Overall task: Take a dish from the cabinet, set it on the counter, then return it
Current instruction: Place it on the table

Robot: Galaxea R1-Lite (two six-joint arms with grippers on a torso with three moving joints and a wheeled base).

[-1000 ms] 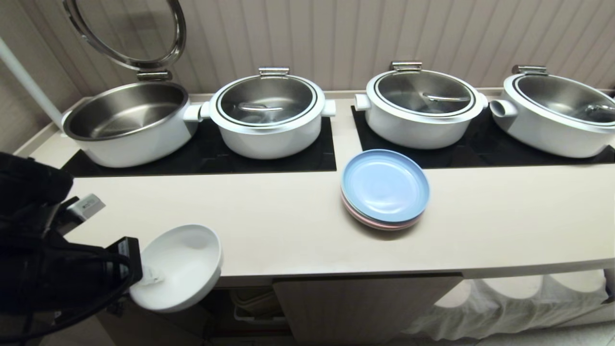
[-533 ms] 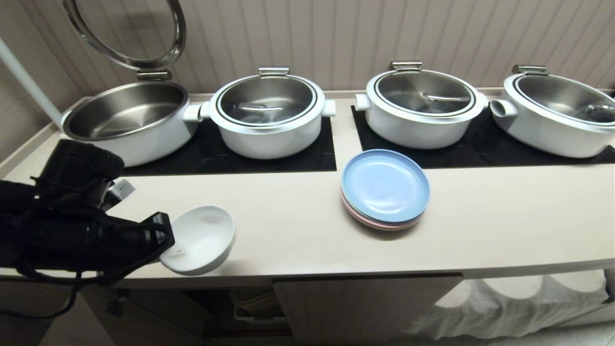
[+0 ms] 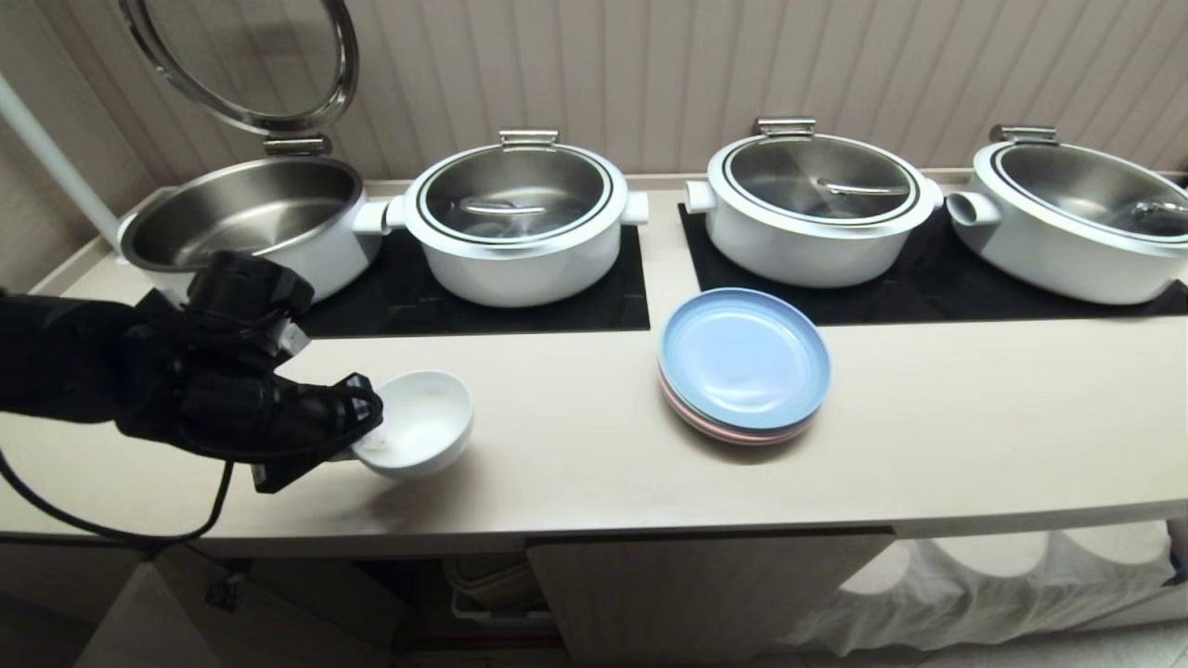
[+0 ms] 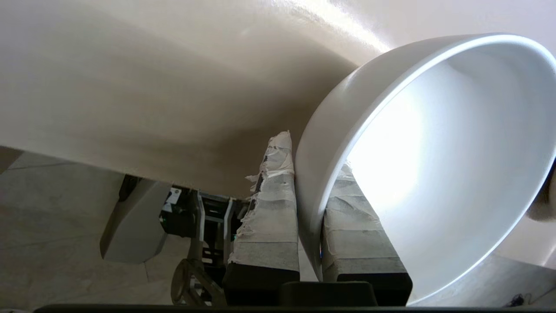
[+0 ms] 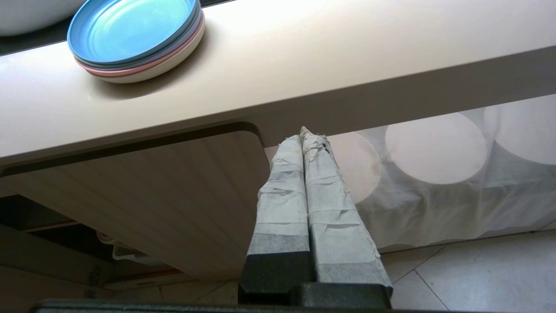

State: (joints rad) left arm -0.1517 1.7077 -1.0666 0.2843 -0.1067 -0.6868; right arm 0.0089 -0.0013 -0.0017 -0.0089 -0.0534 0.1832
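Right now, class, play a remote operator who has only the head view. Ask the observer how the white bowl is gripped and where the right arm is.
Observer: The left pincer clamps the bowl by its wall, with one taped finger inside and the other outside. The bowl is tilted.
Operator: My view doesn't show the right pincer at all. Where is it?
Observer: The right pincer is shut and holds nothing. It is held back in front of the counter, pointing nearly level toward its front edge.
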